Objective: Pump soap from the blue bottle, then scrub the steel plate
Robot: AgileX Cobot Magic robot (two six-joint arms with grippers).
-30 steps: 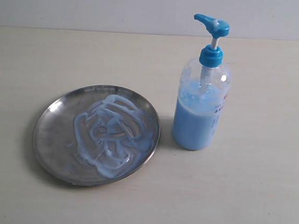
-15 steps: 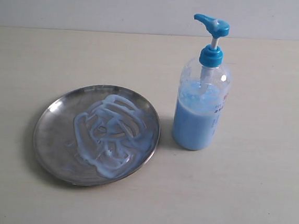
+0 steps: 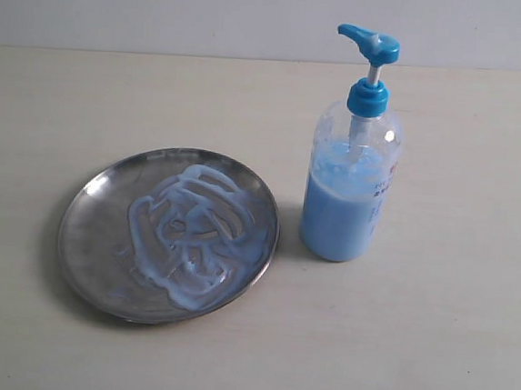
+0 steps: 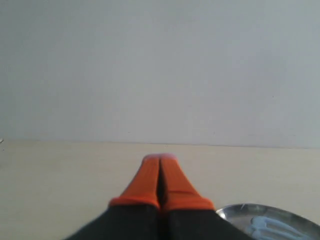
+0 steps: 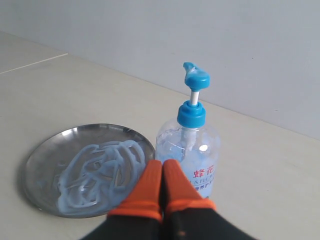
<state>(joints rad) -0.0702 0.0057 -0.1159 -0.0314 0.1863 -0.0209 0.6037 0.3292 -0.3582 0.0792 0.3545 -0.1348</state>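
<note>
Bottle (image 5: 189, 135) ahead of right tool (image 5: 161, 164), plate (image 5: 44, 166) beside

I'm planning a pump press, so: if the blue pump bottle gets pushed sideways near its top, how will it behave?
The clear plastic bottle with blue pump head stands tall and narrow, so a high push would probably tip it. Pale blue soap fills its lower part, likely adding steadying weight.

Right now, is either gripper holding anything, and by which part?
Nothing is held. The left gripper and right gripper are shut, fingers together and empty, clear of the blue bottle and steel plate.
</note>
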